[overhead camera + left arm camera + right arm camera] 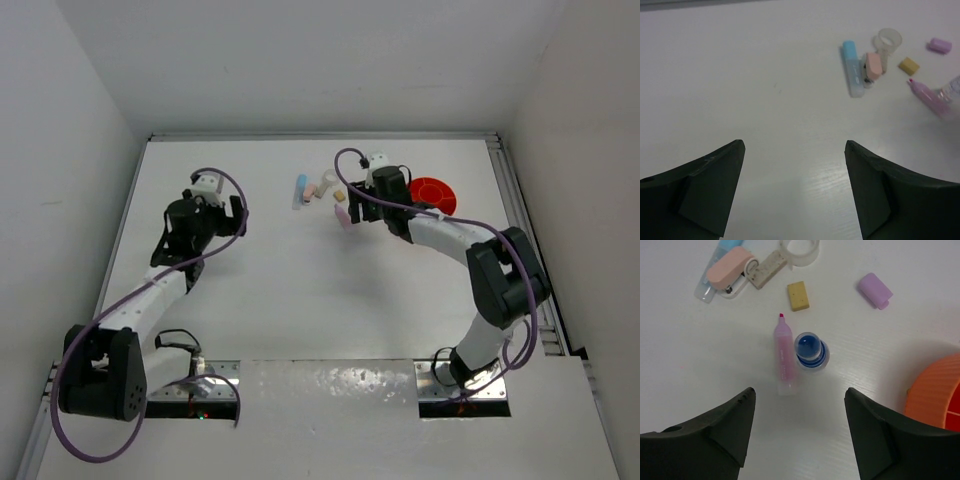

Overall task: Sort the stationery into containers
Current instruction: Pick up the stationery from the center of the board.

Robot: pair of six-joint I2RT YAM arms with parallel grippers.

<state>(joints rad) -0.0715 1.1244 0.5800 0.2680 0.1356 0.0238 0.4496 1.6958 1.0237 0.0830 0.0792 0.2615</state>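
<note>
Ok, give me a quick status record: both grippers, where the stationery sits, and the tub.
left gripper: open, empty, over bare table, off to the side of the items
right gripper: open, empty, just short of marker and bottle
pink marker: lying flat, tip bare
blue bottle: upright, right beside the marker
tan block, lilac piece, clear ring: on the table beyond them
pink piece, blue piece: lying together near the ring
orange tub: right of the pile; none of these items in it
</note>
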